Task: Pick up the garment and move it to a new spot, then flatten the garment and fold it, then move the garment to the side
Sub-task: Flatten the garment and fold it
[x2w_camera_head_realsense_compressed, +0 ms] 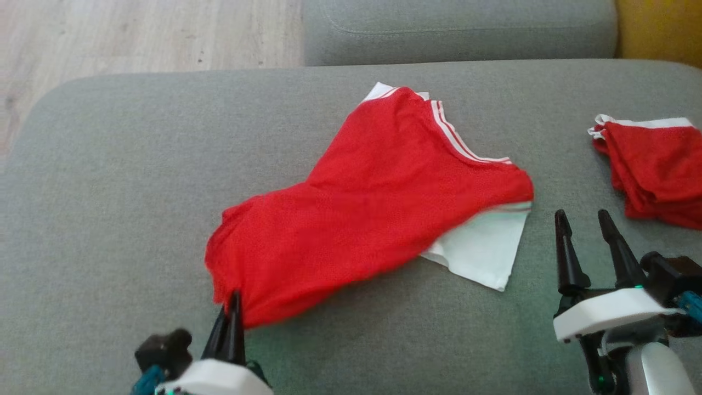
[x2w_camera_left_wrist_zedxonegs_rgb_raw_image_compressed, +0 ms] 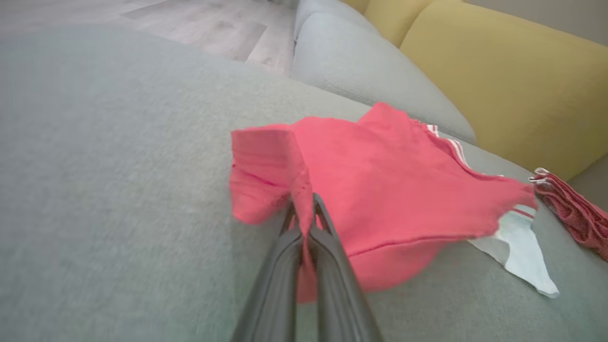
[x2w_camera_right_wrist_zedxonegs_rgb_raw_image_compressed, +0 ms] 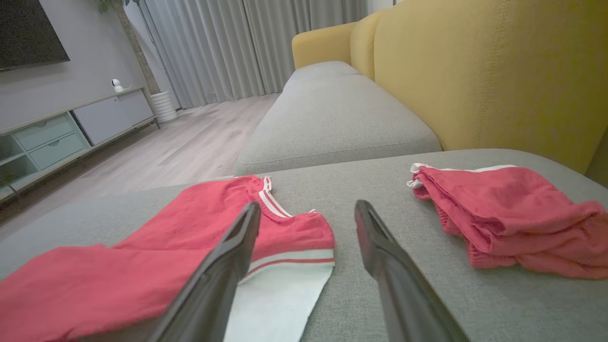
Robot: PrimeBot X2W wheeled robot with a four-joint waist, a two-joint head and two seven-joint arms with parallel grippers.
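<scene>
A red garment [x2w_camera_head_realsense_compressed: 362,203] with white striped trim and a white panel lies spread across the grey cushion [x2w_camera_head_realsense_compressed: 109,192]. My left gripper [x2w_camera_head_realsense_compressed: 233,304] is shut on its near left corner, and in the left wrist view that gripper [x2w_camera_left_wrist_zedxonegs_rgb_raw_image_compressed: 304,209] pinches a raised fold of the garment [x2w_camera_left_wrist_zedxonegs_rgb_raw_image_compressed: 389,190]. My right gripper [x2w_camera_head_realsense_compressed: 584,219] stands open just right of the white panel, nothing between its fingers. In the right wrist view the right gripper [x2w_camera_right_wrist_zedxonegs_rgb_raw_image_compressed: 308,213] hovers over the cushion beside the garment [x2w_camera_right_wrist_zedxonegs_rgb_raw_image_compressed: 190,228].
A second red garment [x2w_camera_head_realsense_compressed: 655,164] lies folded at the cushion's right edge, also seen as a folded pile [x2w_camera_right_wrist_zedxonegs_rgb_raw_image_compressed: 503,213]. A yellow sofa back [x2w_camera_right_wrist_zedxonegs_rgb_raw_image_compressed: 475,71] rises behind. Wooden floor [x2w_camera_head_realsense_compressed: 137,33] lies beyond the cushion's far left edge.
</scene>
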